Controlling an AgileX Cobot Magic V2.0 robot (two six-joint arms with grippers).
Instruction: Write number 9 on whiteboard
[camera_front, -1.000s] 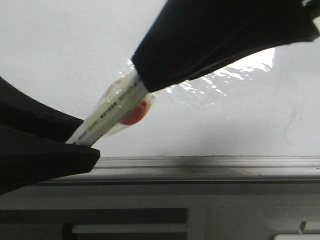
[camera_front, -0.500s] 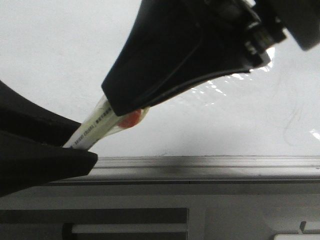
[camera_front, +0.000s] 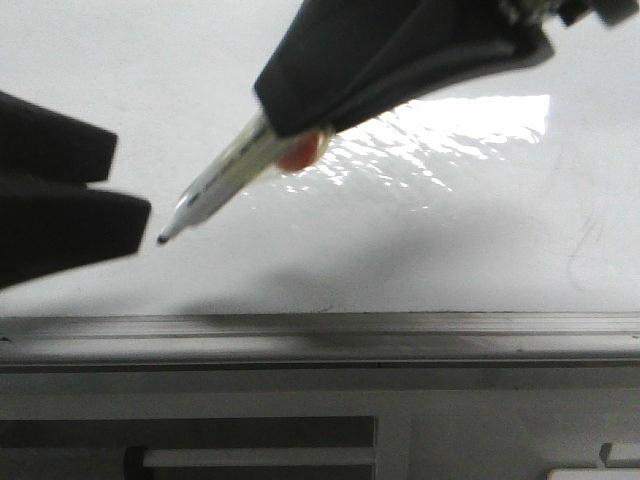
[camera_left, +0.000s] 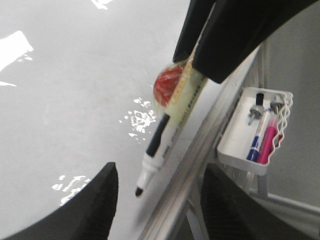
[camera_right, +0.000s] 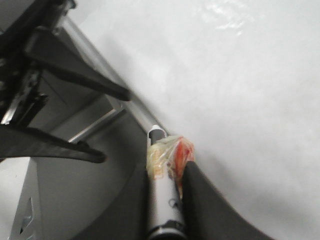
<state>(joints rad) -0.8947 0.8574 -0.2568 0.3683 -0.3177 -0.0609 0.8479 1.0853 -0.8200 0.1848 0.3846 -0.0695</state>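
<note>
White board (camera_front: 120, 60) behind; we pinch marker (camera_front: 225, 180) in right gripper (camera_front: 300, 115), tip aimed 8 o'clock, off surface. Left gripper (camera_front: 125, 185) spread, nearby. Faint 9 (camera_front: 585, 245) at 4 o'clock.

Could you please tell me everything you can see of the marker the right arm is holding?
The marker is slim, with a pale printed barrel, a black collar, a white nose and a bare dark tip: uncapped. Clear tape and a red-orange patch wrap its middle. The right pincer clamps it there, tilted, tip free just beyond the open left pincer's fingers.
</note>
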